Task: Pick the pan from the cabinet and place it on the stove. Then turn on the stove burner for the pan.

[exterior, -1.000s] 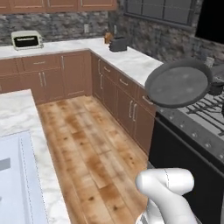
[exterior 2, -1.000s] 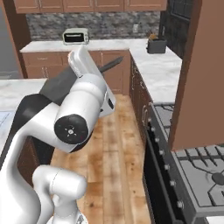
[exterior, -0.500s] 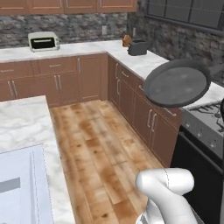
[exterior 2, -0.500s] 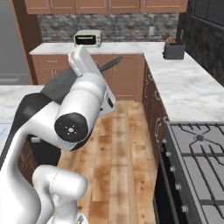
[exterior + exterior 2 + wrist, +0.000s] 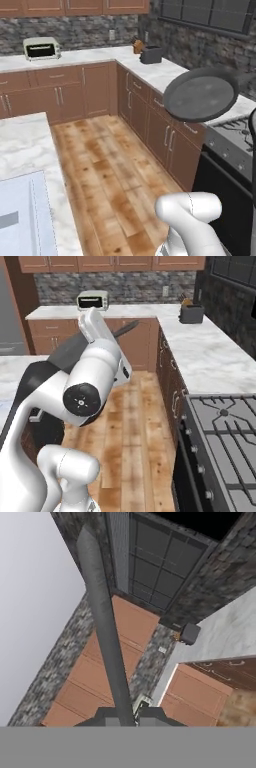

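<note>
Pan (image 5: 201, 94) aloft beside marble counter (image 5: 165, 72)

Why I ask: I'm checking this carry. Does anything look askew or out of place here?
The wide, round dark-grey frying pan hangs in mid-air beside the white marble counter, tipped steeply so its open cooking side faces the left base camera. Nothing is spilled or damaged. The grey gas stove stands bare.

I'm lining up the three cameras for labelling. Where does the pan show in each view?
Left base view: the pan is held up at centre right, over the counter edge by the stove.
Right base view: its handle pokes out behind the arm.
Hand view: seen edge-on, running up from the gripper.
Shared landmark: the toaster oven.
</note>
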You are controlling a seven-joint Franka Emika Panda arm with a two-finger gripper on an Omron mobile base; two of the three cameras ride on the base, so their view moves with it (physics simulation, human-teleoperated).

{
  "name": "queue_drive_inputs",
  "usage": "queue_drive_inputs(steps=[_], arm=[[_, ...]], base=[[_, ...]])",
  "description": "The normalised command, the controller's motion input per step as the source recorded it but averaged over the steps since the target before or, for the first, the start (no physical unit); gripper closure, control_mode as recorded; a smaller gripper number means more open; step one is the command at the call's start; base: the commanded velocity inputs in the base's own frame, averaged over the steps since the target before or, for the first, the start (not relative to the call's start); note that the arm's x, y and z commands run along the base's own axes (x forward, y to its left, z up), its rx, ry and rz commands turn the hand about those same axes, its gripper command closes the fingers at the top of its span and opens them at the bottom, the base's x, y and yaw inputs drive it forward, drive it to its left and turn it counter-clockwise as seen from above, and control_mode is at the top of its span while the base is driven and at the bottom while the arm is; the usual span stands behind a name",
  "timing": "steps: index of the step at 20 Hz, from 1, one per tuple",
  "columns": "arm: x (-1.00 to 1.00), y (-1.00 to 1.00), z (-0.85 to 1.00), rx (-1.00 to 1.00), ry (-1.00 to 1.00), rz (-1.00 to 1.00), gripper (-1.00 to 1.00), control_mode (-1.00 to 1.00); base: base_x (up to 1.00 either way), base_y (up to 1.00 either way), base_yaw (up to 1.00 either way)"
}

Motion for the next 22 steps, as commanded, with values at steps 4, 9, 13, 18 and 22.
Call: queue_drive_inputs(steps=[4,9,13,18,22], arm=[[0.0,0.0,0.0,0.0,0.0,0.0,1.0,1.0],[0.0,0.0,0.0,0.0,0.0,0.0,1.0,1.0],[0.0,0.0,0.0,0.0,0.0,0.0,1.0,1.0],[0.0,0.0,0.0,0.0,0.0,0.0,1.0,1.0],[0.0,0.0,0.0,0.0,0.0,0.0,1.0,1.0]], base=[[0.19,-0.03,-0.31],[0.29,0.0,-0.37],[0.29,0.0,-0.4],[0.26,0.0,-0.41],[0.24,0.0,-0.41]])
